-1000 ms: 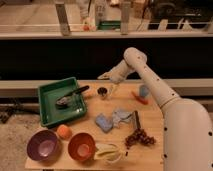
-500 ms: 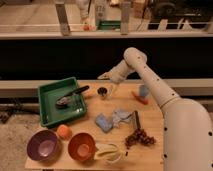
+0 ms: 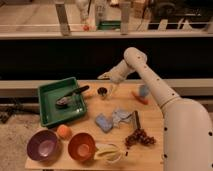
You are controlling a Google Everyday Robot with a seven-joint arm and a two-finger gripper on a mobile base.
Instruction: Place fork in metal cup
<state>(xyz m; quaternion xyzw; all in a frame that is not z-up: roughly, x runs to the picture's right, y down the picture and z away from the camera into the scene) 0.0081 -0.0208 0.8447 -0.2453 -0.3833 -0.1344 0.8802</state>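
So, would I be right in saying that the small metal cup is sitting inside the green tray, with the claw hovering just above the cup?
Not quite: the metal cup is not inside the green tray. The camera view shows it standing on the wooden table, just to the right of the tray. The rest holds: the claw is just above the cup.

End effector [image 3: 104,77] poised over far edge of wooden counter [image 3: 150,127]. Metal cup [image 3: 102,92] directly below, not touching. Green tray [image 3: 46,113] to lower left, holding dark utensil [image 3: 70,97]. Purple bowl [image 3: 43,146] and orange bowl [image 3: 81,146] well nearer the camera. Grapes [image 3: 139,137] down to the right.
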